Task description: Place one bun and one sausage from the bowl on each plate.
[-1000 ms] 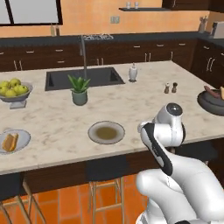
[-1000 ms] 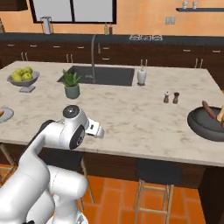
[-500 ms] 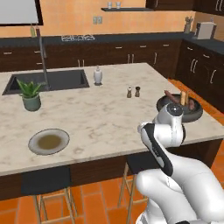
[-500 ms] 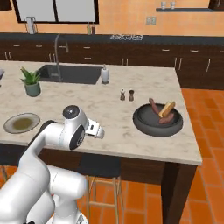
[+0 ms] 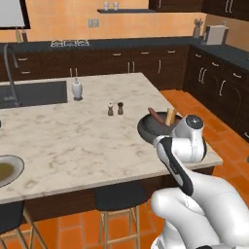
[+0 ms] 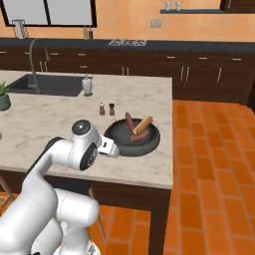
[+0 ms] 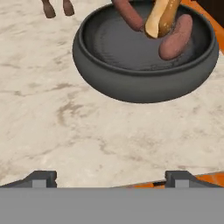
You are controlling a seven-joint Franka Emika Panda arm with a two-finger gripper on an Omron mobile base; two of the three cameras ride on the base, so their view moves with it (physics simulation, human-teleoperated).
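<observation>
The pincer (image 7: 111, 177) is seen wide open and empty above the marble surface (image 7: 65, 131). Just ahead of it sits the dark bowl (image 7: 144, 83), where one bun (image 7: 161, 17) and two sausages (image 7: 176, 37) remain to be plated.

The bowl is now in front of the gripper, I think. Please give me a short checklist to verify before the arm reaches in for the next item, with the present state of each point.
1. Gripper open and empty: ok, the fingertips stand wide apart with nothing between them.
2. Bowl within view ahead of the hand: ok, it sits upright on the counter.
3. Items left to pick: ok, one bun and two sausages; the near sausage lies on the bowl floor.
4. Bun free to grasp: not ok, it leans across the sausages.
5. Target plate ready: cannot tell, mostly cut off at the left edge.
6. Shakers clear of the approach: ok, they stand behind the bowl.
</observation>
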